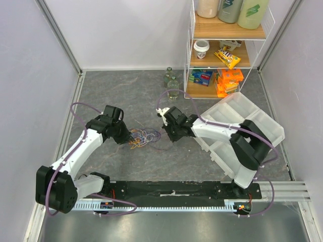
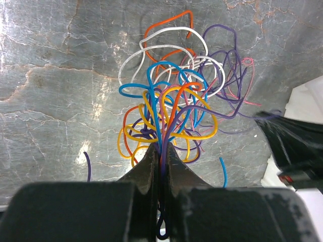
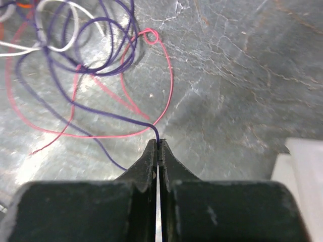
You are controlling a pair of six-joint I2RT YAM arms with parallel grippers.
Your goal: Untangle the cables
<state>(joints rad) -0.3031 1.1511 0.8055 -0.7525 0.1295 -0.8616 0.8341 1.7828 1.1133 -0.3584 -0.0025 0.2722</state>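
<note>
Purple cable [image 3: 154, 132] is sitting pinched in the right gripper [image 3: 158, 143], jaws together on that single strand, seemingly to draw it free. Left gripper [image 2: 161, 148] is clamping a bunch of strands, likely anchoring the tangle of cables [image 1: 143, 137] lying between both grippers on the grey marbled table [image 1: 126, 96].

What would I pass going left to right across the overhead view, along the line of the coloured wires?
The left gripper → the tangle of cables it grips → the right gripper, pinching a purple cable → the white divided tray.
</note>
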